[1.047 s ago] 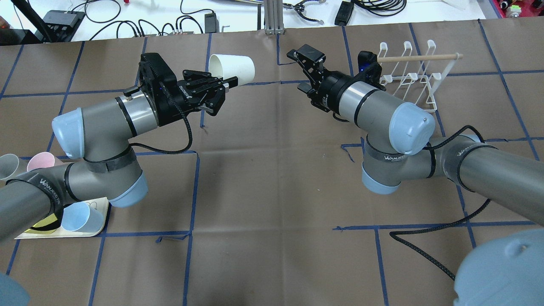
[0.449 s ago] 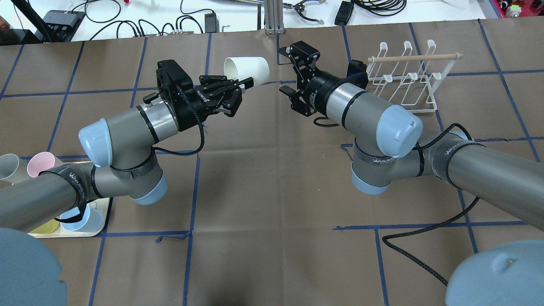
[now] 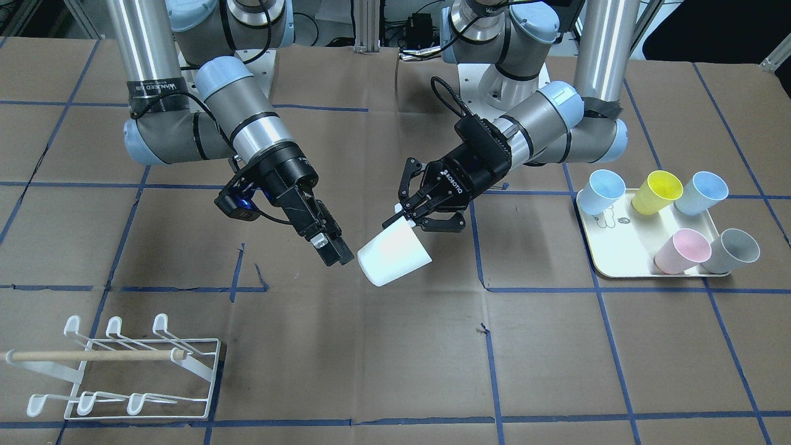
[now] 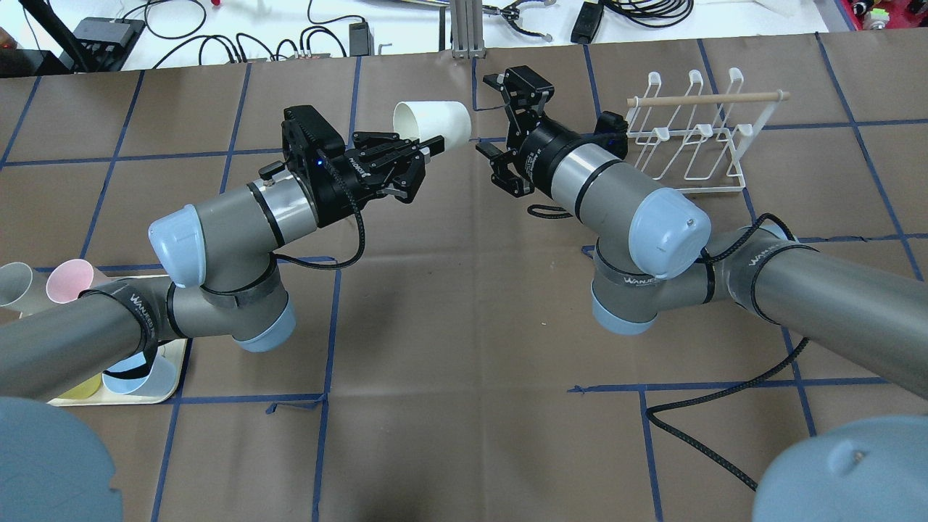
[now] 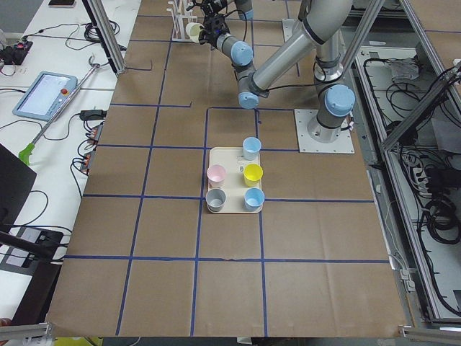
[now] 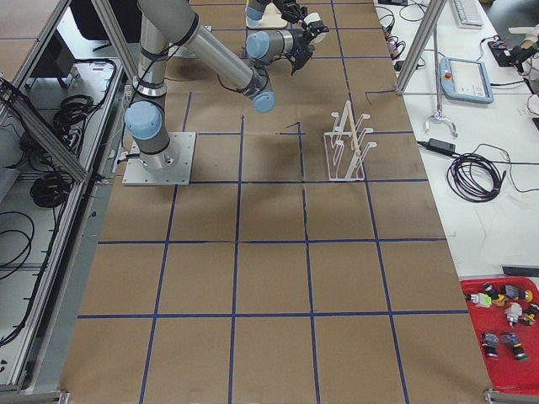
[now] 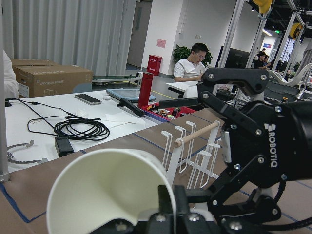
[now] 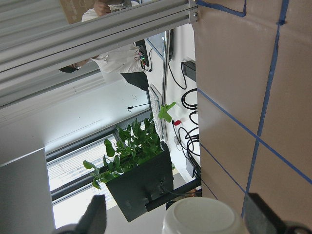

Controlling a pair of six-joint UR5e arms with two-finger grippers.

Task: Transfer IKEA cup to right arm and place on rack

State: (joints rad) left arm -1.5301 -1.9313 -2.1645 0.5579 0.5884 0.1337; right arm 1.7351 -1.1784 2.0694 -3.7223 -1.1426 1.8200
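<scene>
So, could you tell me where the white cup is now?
In the overhead view the white cup is held above the table at top centre by the left gripper, its base facing the open right gripper beside it.

Robotics lab, taped worktable (image 4: 464, 326), cables (image 7: 80, 129)

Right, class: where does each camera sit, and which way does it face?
Front-facing: across the table, facing the left arm, right arm; white cup between.
Overhead: behind both arms, looking forward and down; rack at right.
Exterior left: table end nearer the tray; arms reach away.
Exterior right: opposite end; rack mid-view.
Left wrist: over the left hand and cup, toward the rack.
Right wrist: on the right hand, facing the cup's base.
Both wrist views share the cup.
</scene>
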